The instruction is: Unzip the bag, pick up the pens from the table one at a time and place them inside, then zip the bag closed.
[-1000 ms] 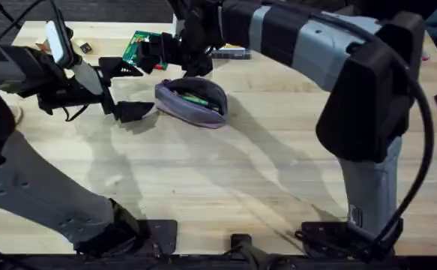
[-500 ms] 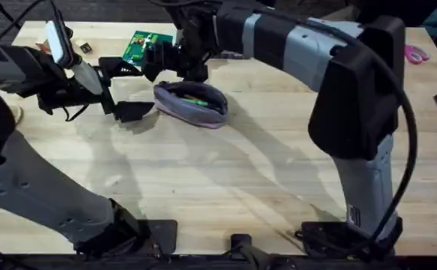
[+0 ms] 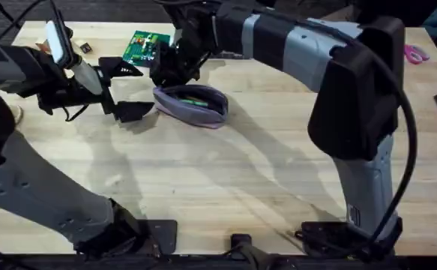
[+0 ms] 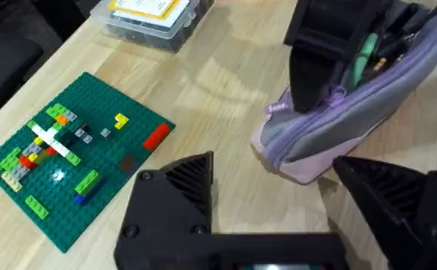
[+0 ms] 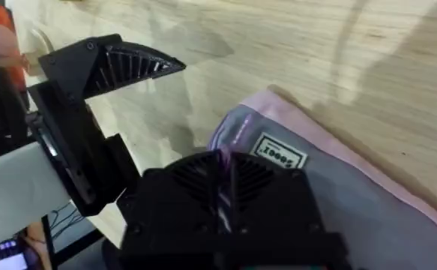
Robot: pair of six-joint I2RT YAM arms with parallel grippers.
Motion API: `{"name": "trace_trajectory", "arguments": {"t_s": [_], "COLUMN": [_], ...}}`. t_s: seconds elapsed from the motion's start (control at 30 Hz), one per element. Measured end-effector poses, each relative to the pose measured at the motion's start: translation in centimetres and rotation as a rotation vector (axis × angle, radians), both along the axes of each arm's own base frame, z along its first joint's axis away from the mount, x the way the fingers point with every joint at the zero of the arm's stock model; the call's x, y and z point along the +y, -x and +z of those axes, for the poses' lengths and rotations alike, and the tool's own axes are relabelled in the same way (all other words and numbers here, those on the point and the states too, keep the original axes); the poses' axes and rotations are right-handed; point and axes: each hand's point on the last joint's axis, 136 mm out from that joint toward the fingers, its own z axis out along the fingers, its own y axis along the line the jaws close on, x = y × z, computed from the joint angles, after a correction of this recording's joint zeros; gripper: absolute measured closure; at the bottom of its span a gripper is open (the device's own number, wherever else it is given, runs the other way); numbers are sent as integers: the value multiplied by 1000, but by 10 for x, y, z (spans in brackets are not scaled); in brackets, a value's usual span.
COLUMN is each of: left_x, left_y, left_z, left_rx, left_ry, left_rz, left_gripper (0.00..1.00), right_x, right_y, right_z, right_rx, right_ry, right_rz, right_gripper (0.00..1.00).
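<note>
Since one second ago, the right tool point(image 3: 175, 69) has moved mostly level from behind the bag point(image 3: 191, 103) to the bag's left end and closed there; bag and left tool point(image 3: 125, 88) have not shifted. In the right wrist view the right tool's fingers are pressed together on a lavender tab, judged to be the zipper pull. The left tool is spread and empty, just beside that same end. The bag lies on the bench point(image 3: 225, 180), gaping, with green pens point(image 4: 367, 54) inside. Its long axis extends rightward from the right tool, so closing requires a pull along that line.

Table point(image 3: 225, 180) with bag point(image 3: 192, 105), brick plate point(image 3: 145, 45).
</note>
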Motion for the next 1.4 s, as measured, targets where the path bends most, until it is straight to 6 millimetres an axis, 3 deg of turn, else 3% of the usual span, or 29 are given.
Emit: {"name": "trace_trajectory", "arguments": {"t_s": [0.1,0.7,0.97,1.1,1.4], "left_x": [0,0,-4,-13,-31], "left_y": [0,-1,-2,-3,-3], "left_z": [0,0,10,13,12], "left_rx": [0,-5,-36,-45,-39], "left_ry": [0,0,54,70,63], "left_rz": [0,0,-4,-28,-77], "left_gripper": [8,7,8,8,8], "right_x": [1,0,0,-1,-1], "right_y": [0,-1,-1,0,3], "right_z": [0,3,23,35,34], "right_rx": [3,2,-25,-43,-41], "right_ry": [-5,-13,-37,-48,-44], "right_rz": [1,2,7,11,32], "right_gripper": [968,970,970,970,970]}}
